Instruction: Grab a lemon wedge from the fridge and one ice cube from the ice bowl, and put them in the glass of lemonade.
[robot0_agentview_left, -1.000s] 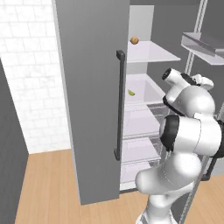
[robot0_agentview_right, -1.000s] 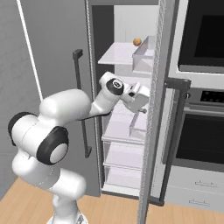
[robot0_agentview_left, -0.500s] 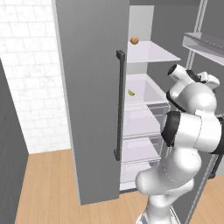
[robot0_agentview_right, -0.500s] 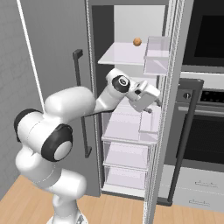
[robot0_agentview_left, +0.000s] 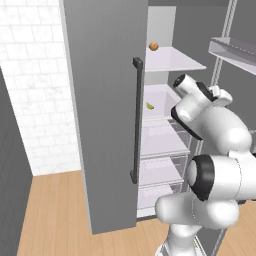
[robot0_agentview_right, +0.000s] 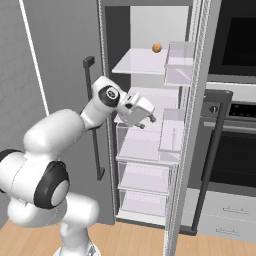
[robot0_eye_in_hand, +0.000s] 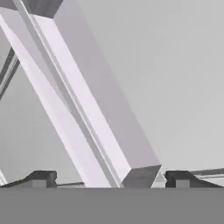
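Observation:
The fridge (robot0_agentview_left: 100, 100) stands with its grey right door swung open, showing white shelves and clear drawers. The lemon wedge (robot0_agentview_left: 149, 105), a tiny yellow-green sliver, lies on the middle shelf toward the back left. My gripper (robot0_agentview_right: 146, 122) hovers in front of that shelf at the fridge opening, pointing right and down toward the right door's bins. It is open and holds nothing. In the hand view the gripper (robot0_eye_in_hand: 113, 178) has its fingertips (robot0_eye_in_hand: 41, 177) spread wide before a clear bin edge. The ice cube, ice bowl and glass of lemonade are out of view.
A round orange-brown fruit (robot0_agentview_right: 157, 47) sits on the top shelf. Clear bins (robot0_agentview_right: 172, 131) hang on the open right door close to my hand. A dark bar handle (robot0_agentview_left: 136, 120) runs down the left door. A built-in oven (robot0_agentview_right: 235, 145) stands to the right.
The hand swung right toward the door bins, then came back left and a little lower in front of the middle shelf. The jaws stayed open.

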